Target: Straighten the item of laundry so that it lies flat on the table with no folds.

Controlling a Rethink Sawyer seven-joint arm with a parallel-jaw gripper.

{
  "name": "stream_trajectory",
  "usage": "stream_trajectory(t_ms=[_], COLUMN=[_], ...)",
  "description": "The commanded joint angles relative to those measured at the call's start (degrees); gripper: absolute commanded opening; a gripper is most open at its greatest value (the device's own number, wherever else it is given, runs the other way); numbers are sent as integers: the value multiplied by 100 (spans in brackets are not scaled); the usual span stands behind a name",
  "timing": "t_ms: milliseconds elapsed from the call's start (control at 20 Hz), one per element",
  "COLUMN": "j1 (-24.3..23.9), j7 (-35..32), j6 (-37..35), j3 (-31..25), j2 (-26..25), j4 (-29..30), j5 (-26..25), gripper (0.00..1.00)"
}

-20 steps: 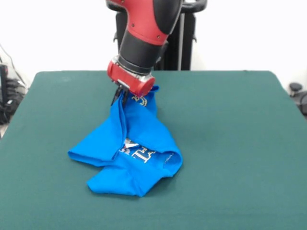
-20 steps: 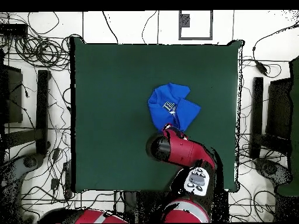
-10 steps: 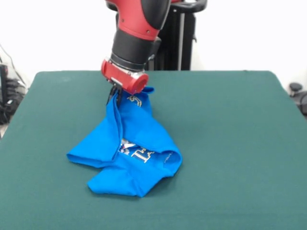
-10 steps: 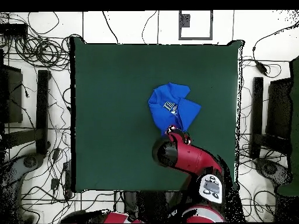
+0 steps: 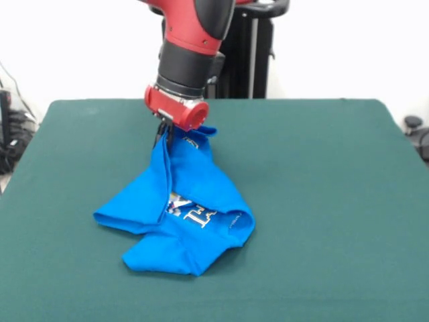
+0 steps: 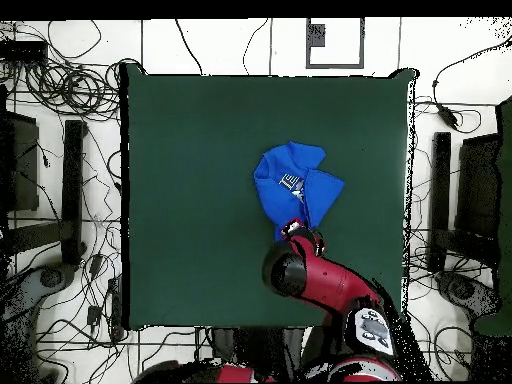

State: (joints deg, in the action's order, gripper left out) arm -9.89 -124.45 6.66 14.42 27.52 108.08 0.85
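Since the earlier frames the arm [image 5: 191, 47] had kept the pinched edge of the shirt in nearly the same place in the front view, and in the overhead view its upper links had swung lower and to the right while the cloth barely changed outline. Largest in both views was the table [image 5: 322, 201], its dark green top reaching well beyond the garment on every side. Next came the red and black arm, which descended from the top of the front view and ended in a red wrist collar just above the cloth; in the overhead view it [image 6: 320, 280] rose from the bottom edge and its end met the lower tip of the shirt. The item of laundry [image 5: 184, 215] was a bright blue T-shirt, crumpled rather than flat: one corner was lifted into a narrow peak under the wrist, and the rest spread below on the felt in overlapping folds, with a flap pointing left and a rounded lobe to the right in the front view. White lettering showed only in fragments along a crease near the middle and again near the raised peak. From overhead the shirt [image 6: 297, 185] lay right of the table's centre. Smallest was the gripper [image 5: 165, 136], whose dark fingers were closed on the raised edge of the blue fabric just beneath the collar.
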Motion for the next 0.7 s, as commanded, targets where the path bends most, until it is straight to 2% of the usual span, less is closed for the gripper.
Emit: stream_trajectory(t_ms=[50,700], j1=[-331,-998], j7=[-1444,-1486], j6=[618,1327], j3=[-1265,-1889], j2=[-73,-65], j4=[712,1088], j5=[4,-198], gripper=[0,0])
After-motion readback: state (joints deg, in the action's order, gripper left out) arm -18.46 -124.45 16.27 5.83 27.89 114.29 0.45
